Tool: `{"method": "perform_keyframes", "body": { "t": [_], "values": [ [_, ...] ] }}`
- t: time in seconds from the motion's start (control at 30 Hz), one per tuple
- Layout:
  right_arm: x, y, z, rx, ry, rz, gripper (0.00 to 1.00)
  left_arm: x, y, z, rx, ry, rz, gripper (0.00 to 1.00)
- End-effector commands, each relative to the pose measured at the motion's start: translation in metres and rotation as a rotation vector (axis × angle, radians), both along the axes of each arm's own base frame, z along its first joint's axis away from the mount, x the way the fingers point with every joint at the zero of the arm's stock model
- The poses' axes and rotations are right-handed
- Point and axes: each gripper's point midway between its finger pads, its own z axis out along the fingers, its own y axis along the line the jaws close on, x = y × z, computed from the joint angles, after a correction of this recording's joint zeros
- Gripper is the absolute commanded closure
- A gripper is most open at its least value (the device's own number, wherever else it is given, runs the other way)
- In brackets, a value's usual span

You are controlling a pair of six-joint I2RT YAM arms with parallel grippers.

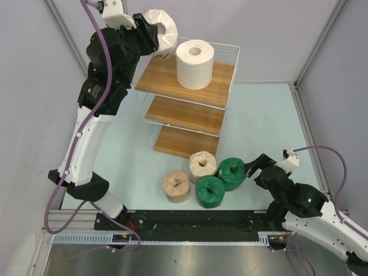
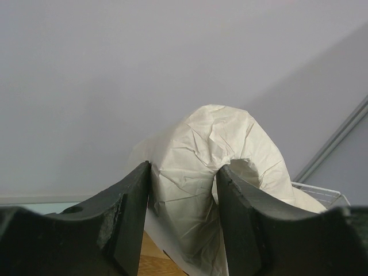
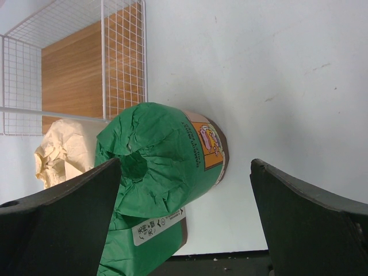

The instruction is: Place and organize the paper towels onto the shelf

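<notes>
The left gripper (image 2: 185, 172) pinches the white-wrapped roll (image 2: 230, 144), seemingly above the shelf (image 1: 172, 77). The right gripper (image 3: 185, 167) is spread, a green roll (image 3: 152, 149) just ahead of it

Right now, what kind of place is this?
Probably a robot lab booth: plain grey walls box in a pale table, a left arm and right arm are bolted at its near edge, and rolls sit beside a wire shelf.

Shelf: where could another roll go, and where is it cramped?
The top board is bare left of the plain white roll. The middle board and bottom board show nothing on their visible strips. Crowded: the table in front, where four wrapped rolls huddle together.
</notes>
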Motion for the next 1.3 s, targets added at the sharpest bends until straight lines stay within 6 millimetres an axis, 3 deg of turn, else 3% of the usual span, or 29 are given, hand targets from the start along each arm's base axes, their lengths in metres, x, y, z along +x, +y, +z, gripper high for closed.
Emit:
{"method": "perform_keyframes", "body": {
  "t": [0.0,0.2,0.53,0.87,1.07,1.27],
  "values": [
    [0.003,-0.006,0.004,0.008,-0.024,-0.041,0.00,-0.006,-0.005,0.033,-0.036,-0.108,-0.051,0.48],
    [0.003,-0.006,0.003,0.005,-0.023,-0.042,0.00,-0.007,-0.022,0.021,-0.029,-0.067,-0.143,0.47],
    [0.004,-0.006,0.001,-0.005,-0.015,-0.044,0.00,-0.027,-0.031,0.017,-0.043,-0.035,-0.242,0.48],
    [0.003,-0.006,0.002,0.000,-0.015,-0.041,0.00,-0.037,-0.001,0.018,-0.040,-0.013,-0.156,0.46],
    [0.003,-0.005,0.001,0.000,-0.013,-0.039,0.00,-0.042,0.001,0.007,-0.049,0.038,-0.176,0.45],
    [0.003,-0.004,0.001,0.004,-0.009,-0.038,0.00,-0.037,-0.010,-0.004,-0.052,0.072,-0.226,0.46]
  ]
}}
